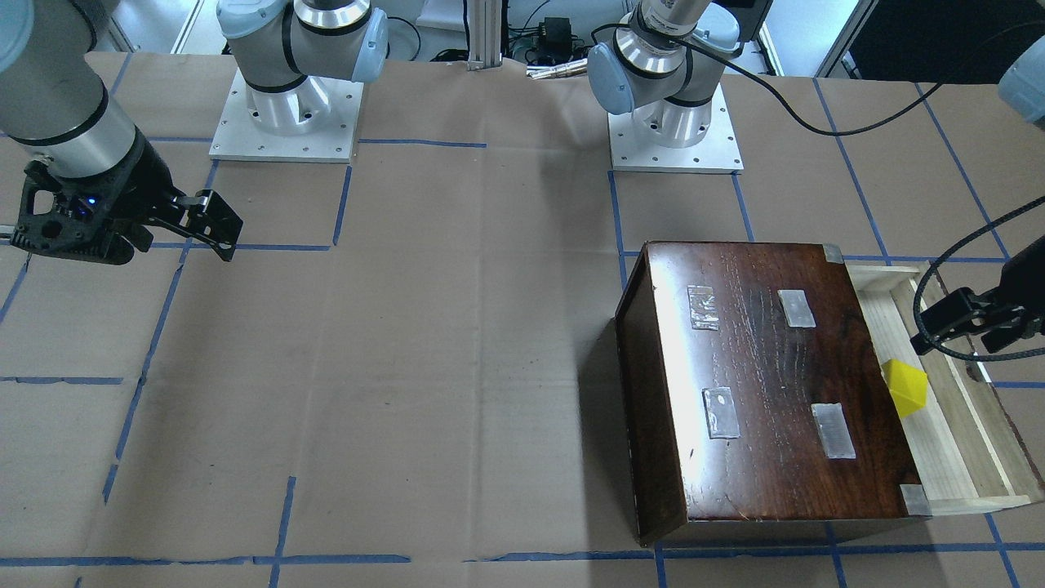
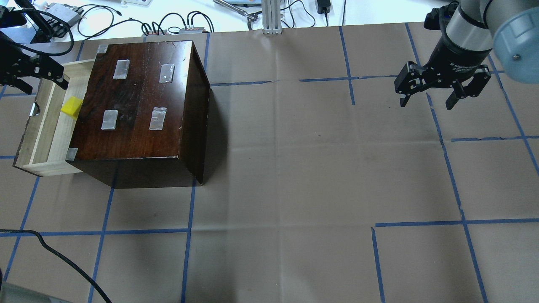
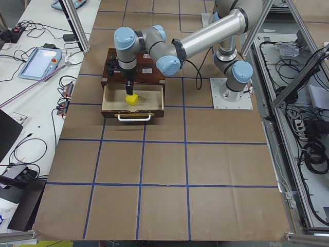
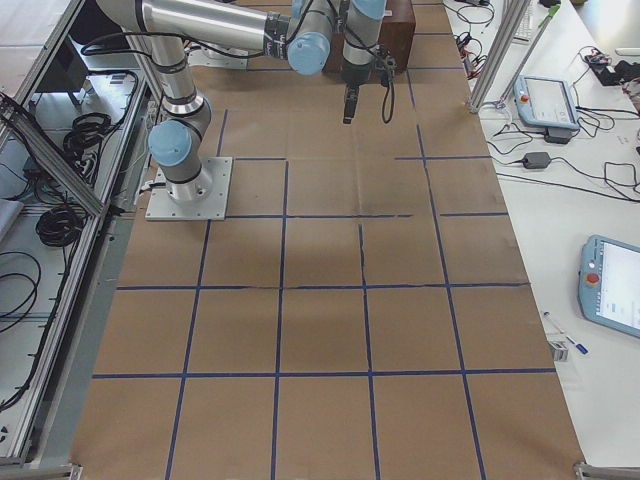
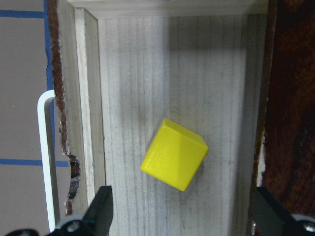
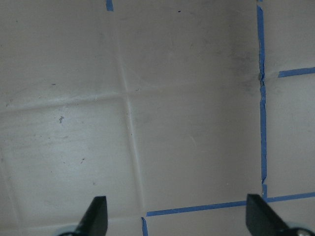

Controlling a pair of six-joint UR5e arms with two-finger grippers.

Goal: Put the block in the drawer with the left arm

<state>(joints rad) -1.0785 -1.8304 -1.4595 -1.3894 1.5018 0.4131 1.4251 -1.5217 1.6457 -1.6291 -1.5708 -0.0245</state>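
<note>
Your left arm [image 3: 205,36] is reached way out, wrist bent so the left gripper [image 5: 184,214] points straight down, jaws spread wide. Your right arm [image 4: 200,20] is stretched out too. Its right gripper [image 2: 427,100] also points down with the fingers wide apart.

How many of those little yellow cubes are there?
1: the yellow block lies in the open drawer, beside the dark wooden box. Others could be hidden inside.

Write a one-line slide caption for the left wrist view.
Yellow block lies loose, turned at an angle, on the floor of the pale wooden drawer, with the left gripper open above it.
</note>
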